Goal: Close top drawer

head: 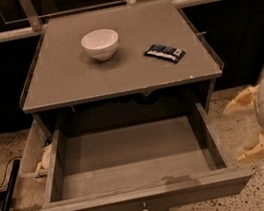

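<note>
The top drawer (138,200) is pulled far out of the grey cabinet, and its inside is empty. Its flat front faces the bottom of the view, with a small metal knob (145,208) at its centre. My gripper (249,125) hangs at the right edge of the view, beside the drawer's right side and apart from it. Its two cream fingers (240,101) are spread, with nothing between them. The lower drawers are hidden under the open one.
A white bowl (100,43) and a dark snack packet (164,53) lie on the cabinet top (67,83). A pale bin (31,155) stands left of the cabinet, with a black bar (7,205) and a cable on the speckled floor. A railing runs behind.
</note>
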